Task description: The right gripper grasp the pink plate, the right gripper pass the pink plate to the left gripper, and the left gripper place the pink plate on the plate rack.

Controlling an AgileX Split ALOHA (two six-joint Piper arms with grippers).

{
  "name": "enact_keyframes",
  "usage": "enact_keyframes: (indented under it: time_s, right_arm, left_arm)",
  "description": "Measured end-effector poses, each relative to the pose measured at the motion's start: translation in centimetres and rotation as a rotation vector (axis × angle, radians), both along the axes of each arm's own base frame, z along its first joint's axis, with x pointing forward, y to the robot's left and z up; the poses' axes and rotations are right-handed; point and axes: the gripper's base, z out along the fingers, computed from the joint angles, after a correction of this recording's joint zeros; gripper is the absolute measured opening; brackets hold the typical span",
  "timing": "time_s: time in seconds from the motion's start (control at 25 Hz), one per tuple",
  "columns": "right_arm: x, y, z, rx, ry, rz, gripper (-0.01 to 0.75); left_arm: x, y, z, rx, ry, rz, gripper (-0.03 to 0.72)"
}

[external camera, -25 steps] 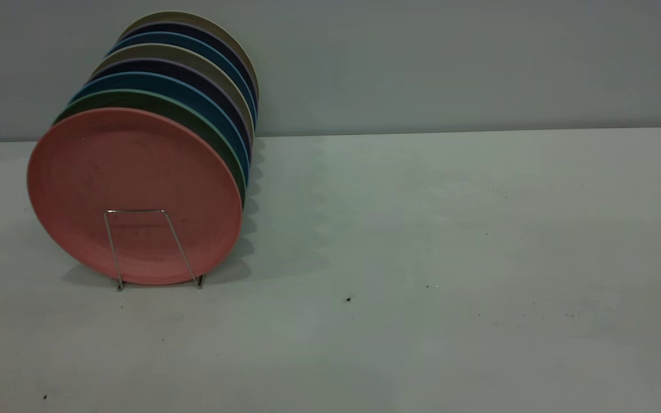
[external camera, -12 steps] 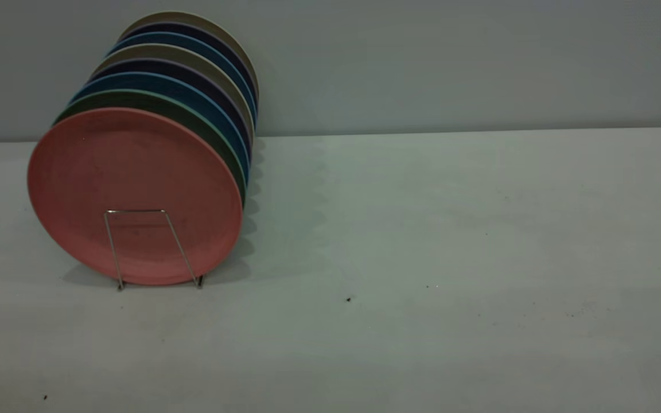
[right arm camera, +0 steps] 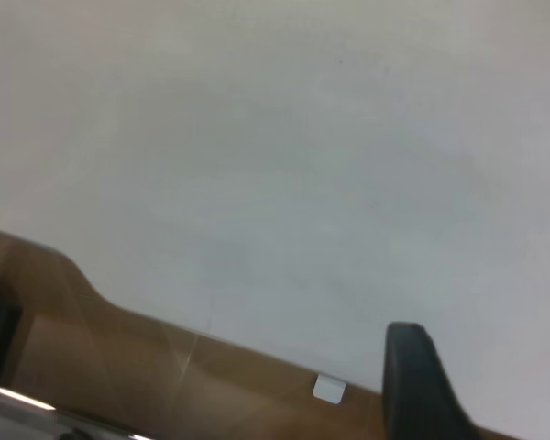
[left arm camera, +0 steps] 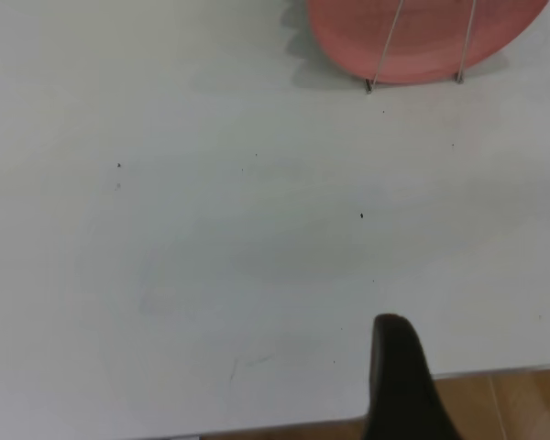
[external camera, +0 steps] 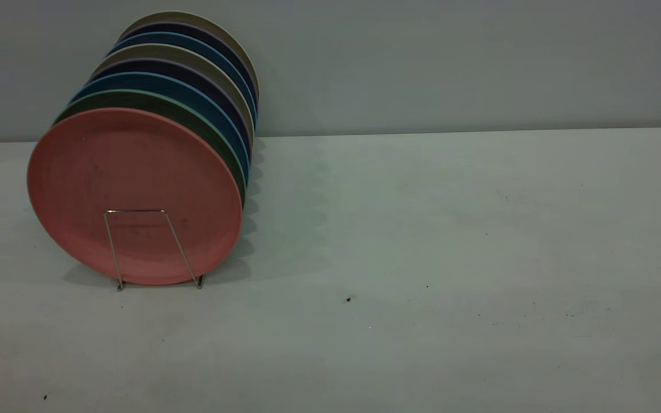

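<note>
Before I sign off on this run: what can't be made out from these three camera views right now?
- Round salmon-pink plate hides the faces of the green, blue and beige plates behind it; exterior view shows only rims.
- Thin silver wire plate rack: only its front loop shows; plates cover the rest.
- Left gripper: left wrist view shows one black finger, the rest cut off.
- Right gripper: right wrist view shows finger and a sliver at the edge; gap looks open.

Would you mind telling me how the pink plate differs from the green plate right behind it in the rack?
The pink plate is salmon-coloured; the green plate is dark green with a lighter rim. The pink plate stands frontmost with its whole face showing, behind the plate rack front loop; the green plate shows only a crescent edge. Both stand on edge in the rack and appear the same size.
</note>
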Motion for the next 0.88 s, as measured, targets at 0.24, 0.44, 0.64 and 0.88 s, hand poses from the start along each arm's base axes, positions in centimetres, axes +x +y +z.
enact_keyframes:
  time_s: [0.24,0.44,0.64,0.88]
  right_arm:
    - [0.0,0.0,0.0,0.000,-0.001,0.000,0.376]
    - [0.0,0.0,0.0,0.000,-0.001,0.000,0.376]
    - [-0.5,0.0,0.1,0.001,-0.038,0.000,0.376]
    - [-2.9,-0.1,0.3,0.007,-0.200,0.000,0.376]
  left_arm:
    - [0.0,0.0,0.0,0.000,0.000,0.000,0.476]
    - [0.0,0.0,0.0,0.000,0.000,0.000,0.476]
    - [-0.1,0.0,0.0,0.001,-0.010,0.000,0.476]
    - [-0.4,0.0,0.0,0.004,-0.028,-0.001,0.476]
